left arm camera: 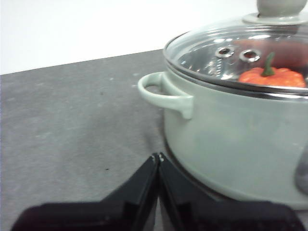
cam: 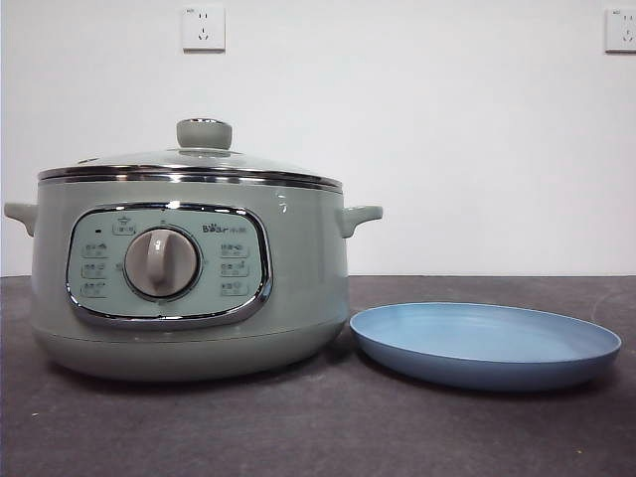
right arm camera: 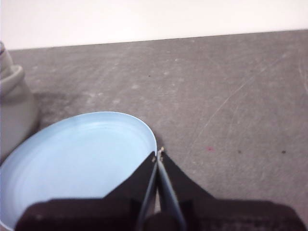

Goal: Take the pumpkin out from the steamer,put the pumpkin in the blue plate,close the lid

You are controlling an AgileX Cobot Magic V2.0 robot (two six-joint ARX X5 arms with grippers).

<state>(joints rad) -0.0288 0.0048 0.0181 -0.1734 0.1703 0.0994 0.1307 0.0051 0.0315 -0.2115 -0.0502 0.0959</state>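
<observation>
The sage-green steamer (cam: 189, 278) stands at the left of the table with its glass lid (cam: 189, 164) shut on it. In the left wrist view the pumpkin (left arm camera: 272, 76) shows through the lid (left arm camera: 226, 48), inside the steamer (left arm camera: 231, 139). The blue plate (cam: 485, 343) lies empty to the right of the pot. My left gripper (left arm camera: 158, 157) is shut and empty, held back in front of the pot. My right gripper (right arm camera: 159, 153) is shut and empty, held back short of the blue plate (right arm camera: 72, 159). Neither arm shows in the front view.
The table top (cam: 318, 437) is dark grey. A white wall with two sockets (cam: 203, 27) stands behind. The steamer's side (right arm camera: 12, 103) shows at the edge of the right wrist view.
</observation>
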